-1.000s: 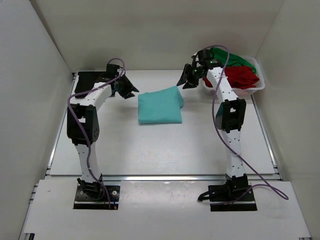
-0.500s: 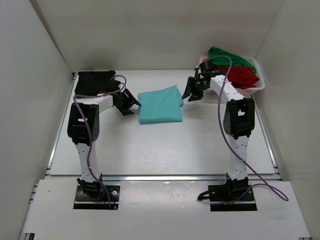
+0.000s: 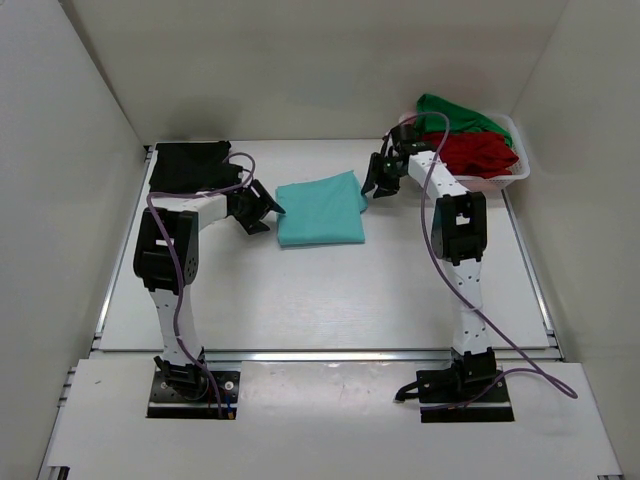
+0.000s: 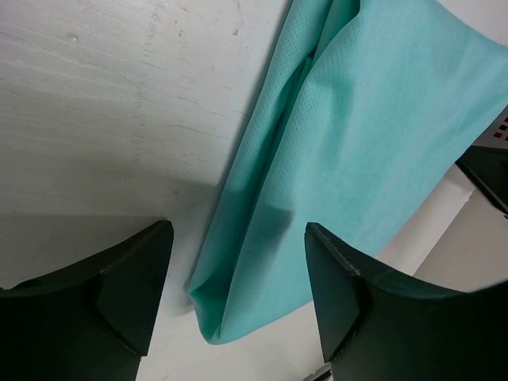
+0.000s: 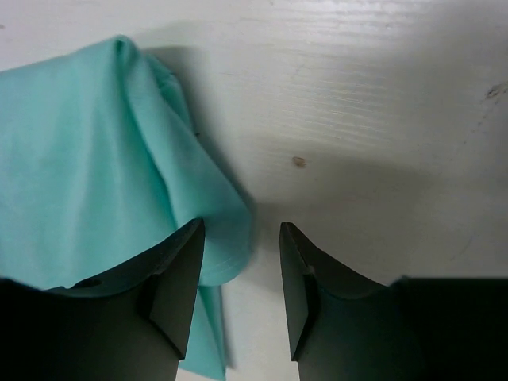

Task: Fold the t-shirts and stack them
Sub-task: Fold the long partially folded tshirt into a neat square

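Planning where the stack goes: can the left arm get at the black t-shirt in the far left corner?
Probably yes. The black t-shirt lies uncovered just behind that arm, and the left gripper is open at the edge of the teal t-shirt, holding nothing.

left claw open, right claw only partly open
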Robot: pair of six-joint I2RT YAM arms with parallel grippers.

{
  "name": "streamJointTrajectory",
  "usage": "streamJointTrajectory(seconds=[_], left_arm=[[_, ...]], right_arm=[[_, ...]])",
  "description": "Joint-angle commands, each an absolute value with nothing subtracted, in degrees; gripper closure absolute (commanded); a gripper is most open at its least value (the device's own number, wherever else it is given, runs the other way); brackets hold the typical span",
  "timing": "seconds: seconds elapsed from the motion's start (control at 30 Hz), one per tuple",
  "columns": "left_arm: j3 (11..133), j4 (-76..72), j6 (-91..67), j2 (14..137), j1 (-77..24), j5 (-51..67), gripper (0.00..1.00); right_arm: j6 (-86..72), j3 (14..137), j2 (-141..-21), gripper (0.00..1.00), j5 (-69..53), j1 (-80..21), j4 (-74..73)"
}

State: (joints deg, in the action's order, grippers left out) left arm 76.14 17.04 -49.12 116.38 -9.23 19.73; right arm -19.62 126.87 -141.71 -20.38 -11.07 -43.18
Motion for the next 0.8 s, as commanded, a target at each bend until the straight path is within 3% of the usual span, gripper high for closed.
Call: streamJointTrajectory(seconds=[0.0,0.07,0.1,0.2,0.57,0.77], left_arm=[[78.3,17.0,-48.4,114.4,-9.9,18.6,0.21],[79.8,17.2,-48.5,115.5,-10.2,18.8,0.22],[80.4,17.1,-48.8,116.1,-10.5,19.0,0.23],[80.8,16.5,-49.3,116.9,-10.7,19.2,0.24],[80.1,16.4,-49.7,117.2,-10.9,18.7,0.25],[78.4,15.9,-49.6,116.8,-11.3,18.6,0.37]], right_arm=[[-18.4,127.8,-143.1,0.6,-20.2,-11.2,-43.3],[-17.9,127.4,-143.2,0.66,-21.5,-11.8,-43.9],[-17.7,126.1,-142.4,0.78,-21.5,-11.8,-43.9],[-18.0,122.8,-139.8,1.0,-23.3,-12.6,-43.7],[-22.5,104.3,-127.7,0.99,-36.0,-13.4,-38.6],[-28.3,95.5,-122.3,1.0,-42.3,-13.4,-31.7]])
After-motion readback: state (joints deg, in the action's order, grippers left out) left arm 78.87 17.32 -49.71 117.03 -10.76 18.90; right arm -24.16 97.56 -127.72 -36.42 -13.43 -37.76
